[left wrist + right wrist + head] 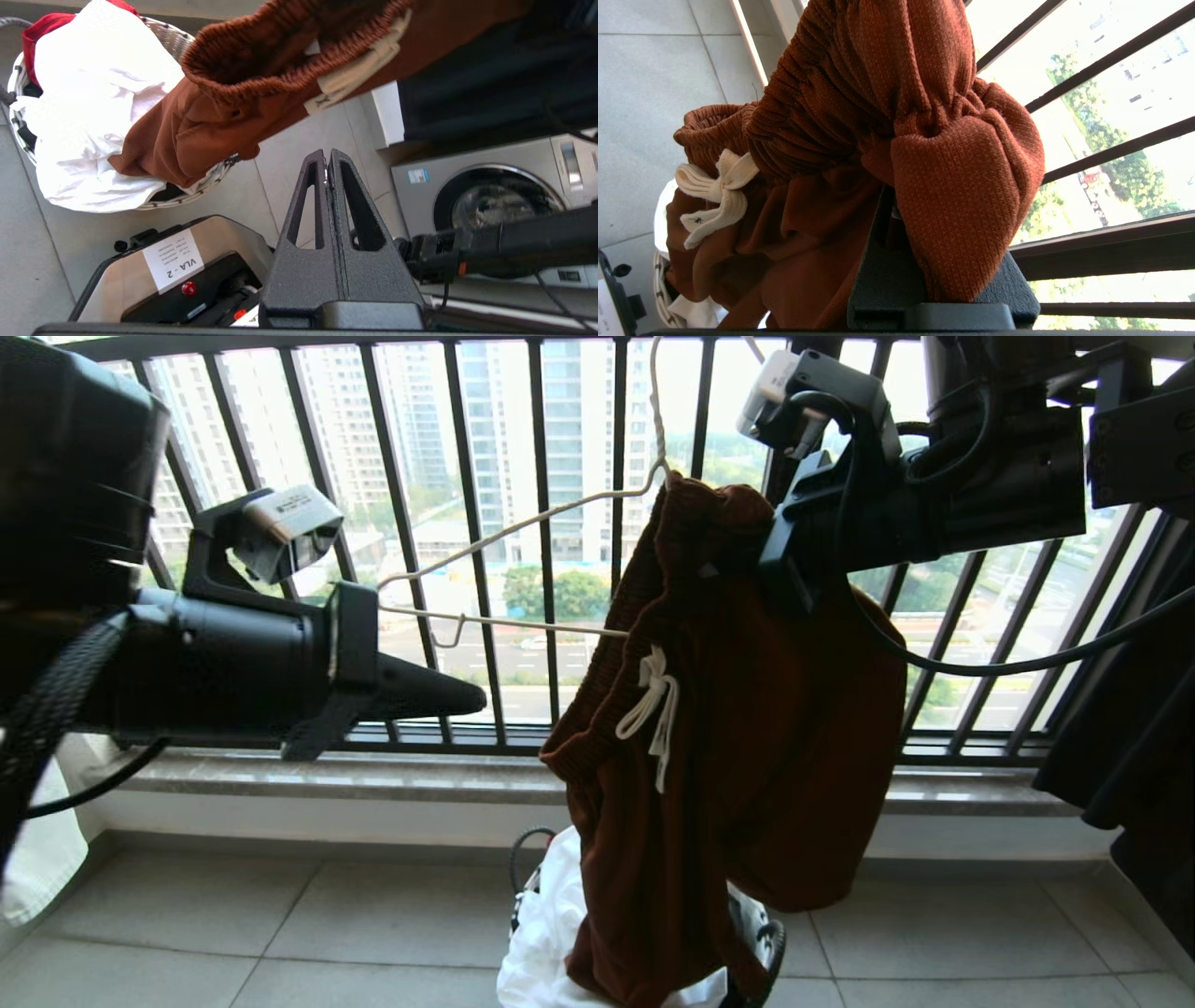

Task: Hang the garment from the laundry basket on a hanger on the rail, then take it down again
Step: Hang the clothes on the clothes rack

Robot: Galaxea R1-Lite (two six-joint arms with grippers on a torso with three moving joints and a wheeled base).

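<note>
Your right gripper (780, 565) clamps the gathered waistband of the rust-brown shorts (747, 775), which hang below it over the laundry basket (205, 179). The cream wire hanger (523, 574) juts out at the shorts' nine o'clock. Your left gripper (471, 695), fingers pressed together and empty, points toward the waistband from nine o'clock.
</note>
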